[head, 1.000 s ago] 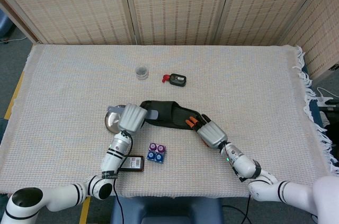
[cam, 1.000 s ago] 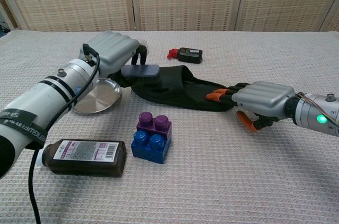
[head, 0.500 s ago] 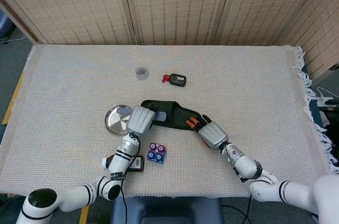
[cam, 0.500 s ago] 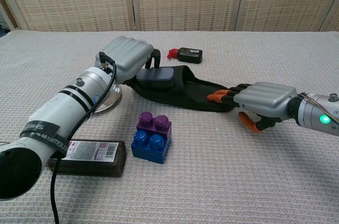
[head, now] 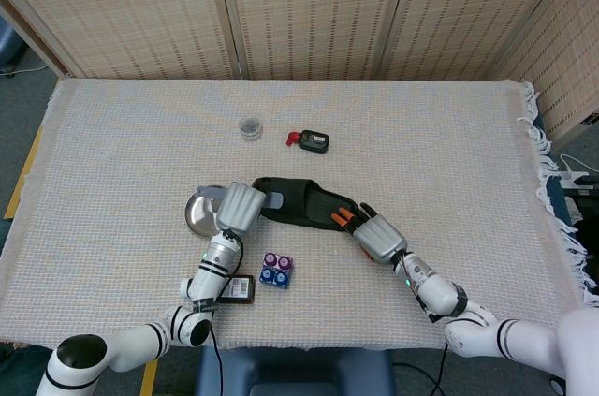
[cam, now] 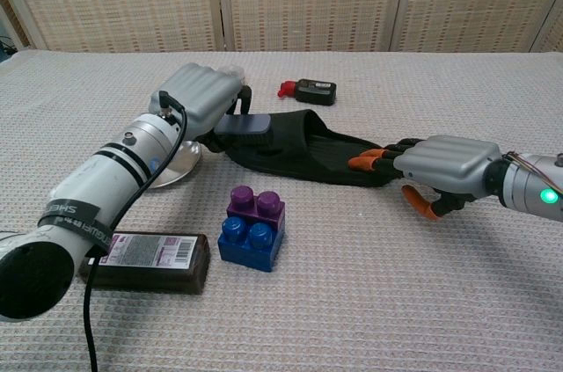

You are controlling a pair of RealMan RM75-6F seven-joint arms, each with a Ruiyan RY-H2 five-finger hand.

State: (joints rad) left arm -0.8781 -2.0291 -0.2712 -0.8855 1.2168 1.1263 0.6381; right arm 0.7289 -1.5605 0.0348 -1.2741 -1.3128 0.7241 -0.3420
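Strap work in hand: long black fabric band w/ grey plastic buckle (cam: 290, 145) lies flat on beige woven worktop (head: 449, 143), between both hands, mid-worktop.

Left hand (cam: 204, 95) at band's left end, fingers (cam: 242, 99) curled over grey brush (cam: 243, 126); grip looks closed on it, though contact partly hidden in head view. Vs 0.5 s ago: drawn back left a bit, brush pulled w/ it, more of round shiny steel dish (head: 198, 211) showing behind the wrist again. Vs 1 s ago: roughly same spot, so a push in, then a pull back.

Right hand (cam: 444, 167) at band's right end, orange-tipped fingers (cam: 365, 162) flat on the sole, pinning it, not wrapped round. Barely shifted over the last sec.

Judgement: band being tensioned or straightened, right end anchored, left hand doing the moving; no lift off worktop yet.

Nearby, untouched: purple-and-blue toy brick stack (cam: 251, 227), dark brown labelled bottle lying on its side (cam: 141, 261), small black device w/ red tab (head: 312, 140), small clear round jar (head: 250, 126).
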